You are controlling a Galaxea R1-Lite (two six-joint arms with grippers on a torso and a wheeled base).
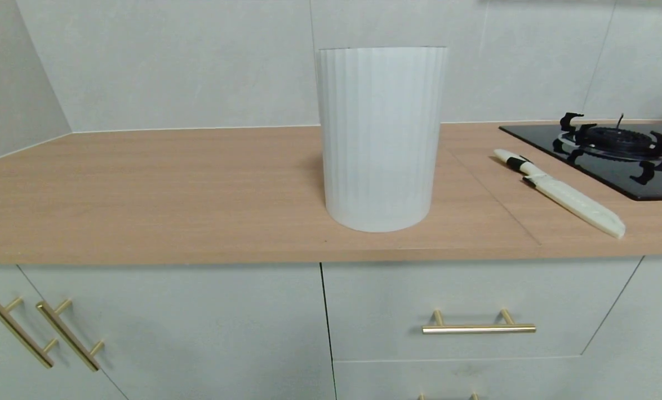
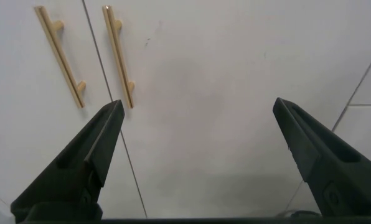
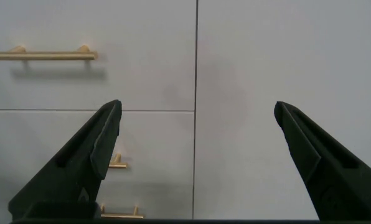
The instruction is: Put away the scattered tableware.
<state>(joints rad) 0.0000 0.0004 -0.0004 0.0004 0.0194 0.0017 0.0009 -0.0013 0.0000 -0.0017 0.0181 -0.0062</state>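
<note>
Left gripper [image 2: 198, 107] spread wide and empty, facing pale cabinet doors with two brass handles [image 2: 120, 56]. Right gripper [image 3: 198, 107] likewise released, nothing held, before drawer fronts with a brass bar handle [image 3: 42, 56]. On the wooden tabletop [image 1: 142, 189], a tall white ribbed container [image 1: 380, 139] stands upright near the front edge. Knife [image 1: 558, 191], white with black bands, lies flat to the container's right, well apart from it, between the container and a black hob [image 1: 614, 150].
</note>
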